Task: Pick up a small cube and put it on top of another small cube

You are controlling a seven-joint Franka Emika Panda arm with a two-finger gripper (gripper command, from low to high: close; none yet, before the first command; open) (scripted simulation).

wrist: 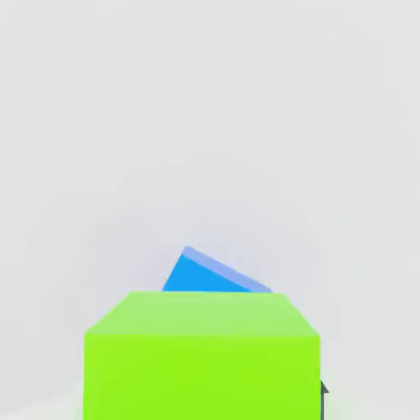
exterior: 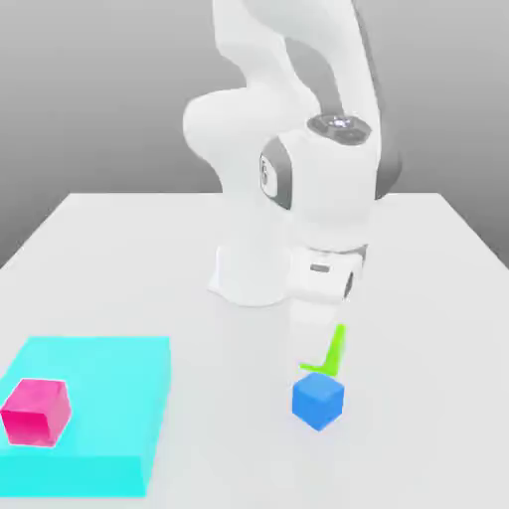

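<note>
My gripper point(exterior: 324, 350) hangs low over the white table, shut on the small cube point(exterior: 336, 348), which is lime green and shows partly past the white fingers point(exterior: 308, 333). Directly beneath it sits another small cube point(exterior: 318, 400), bright blue, resting on the table. The green cube is just above the blue one; I cannot tell whether they touch. In the hand view the green cube point(wrist: 201, 357) looms close, with a corner of the blue cube point(wrist: 209, 275) showing past it.
A flat cyan platform point(exterior: 109, 378) lies at the exterior view's left front, with a larger pink-red cube point(exterior: 37, 411) on it. The robot's white base point(exterior: 254, 268) stands behind the blue cube.
</note>
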